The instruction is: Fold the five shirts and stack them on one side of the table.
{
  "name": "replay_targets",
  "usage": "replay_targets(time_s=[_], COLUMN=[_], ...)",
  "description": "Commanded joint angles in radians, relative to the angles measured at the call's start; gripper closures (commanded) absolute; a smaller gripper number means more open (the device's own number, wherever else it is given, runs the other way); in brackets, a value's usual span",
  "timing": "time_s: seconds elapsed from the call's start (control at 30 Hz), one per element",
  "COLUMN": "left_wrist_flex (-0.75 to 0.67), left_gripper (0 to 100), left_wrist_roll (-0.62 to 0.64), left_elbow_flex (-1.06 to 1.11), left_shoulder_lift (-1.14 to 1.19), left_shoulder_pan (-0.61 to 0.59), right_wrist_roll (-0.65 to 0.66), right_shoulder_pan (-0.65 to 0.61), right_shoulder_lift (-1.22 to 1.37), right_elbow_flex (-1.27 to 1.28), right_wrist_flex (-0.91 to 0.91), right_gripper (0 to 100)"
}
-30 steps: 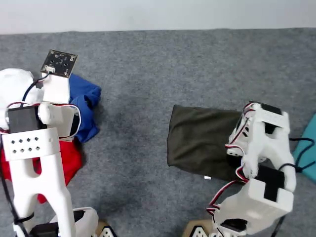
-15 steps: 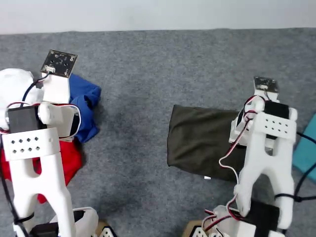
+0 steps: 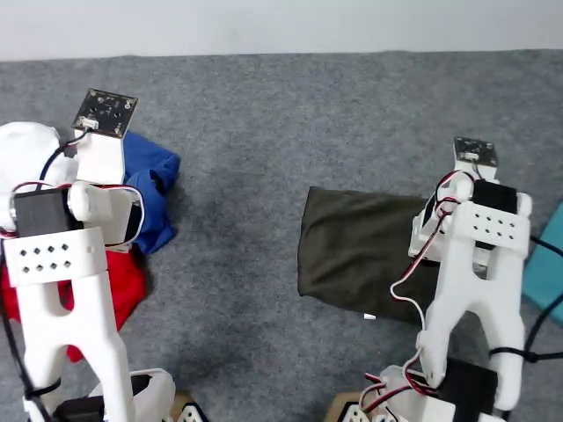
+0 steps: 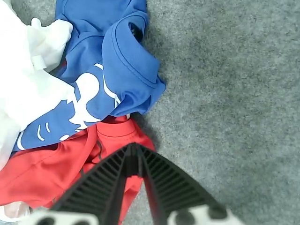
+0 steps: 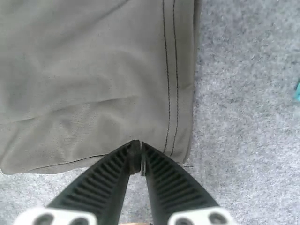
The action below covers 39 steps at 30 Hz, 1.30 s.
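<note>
Shirt [image 3: 352,251], olive, lies folded on worktop [image 3: 264,114]; right hand [image 5: 136,146] pressed together over its hem.
Soft, limp, light, I'd judge: pinch stitched corner. Left hand [image 4: 133,151], well apart from it, pressed together too.

Soft cloth, rough mat, hard plastic.
We see the table cover [image 3: 264,132] as coarse grey felt; the olive shirt [image 3: 356,255], right of centre, is smooth matt cloth with a double-stitched hem; the blue shirt [image 3: 154,176], red shirt [image 3: 127,281] and white shirt [image 3: 26,154] at left look soft and matt; the left gripper [image 4: 133,151] and right gripper [image 5: 136,146] are ribbed matt black plastic.
</note>
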Motion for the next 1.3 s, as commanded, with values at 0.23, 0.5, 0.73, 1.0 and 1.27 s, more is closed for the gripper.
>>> replay_targets(time_s=[0.23,0.5,0.73,1.0,1.27], left_wrist_flex=[0.02,0.02,0.02,0.02,0.018], left_gripper=[100,100,100,100,100], left_wrist_roll=[0.006,0.002,0.006,0.006,0.003], left_elbow_flex=[0.041,0.041,0.041,0.041,0.076], left_shoulder_lift=[-0.031,-0.031,-0.031,-0.035,-0.184], left_shoulder_pan=[-0.006,-0.005,-0.006,-0.008,-0.003], right_wrist_roll=[0.0,0.0,-0.046,-0.041,-0.048], right_shoulder_pan=[-0.116,-0.12,-0.12,-0.116,-0.116], right_shoulder_lift=[-0.042,-0.042,-0.042,-0.042,-0.042], right_elbow_flex=[-0.008,-0.008,-0.011,-0.006,-0.006], right_wrist_flex=[-0.024,-0.076,-0.059,-0.031,-0.022], right_gripper=[98.3,90.2,77.7,77.7,77.6])
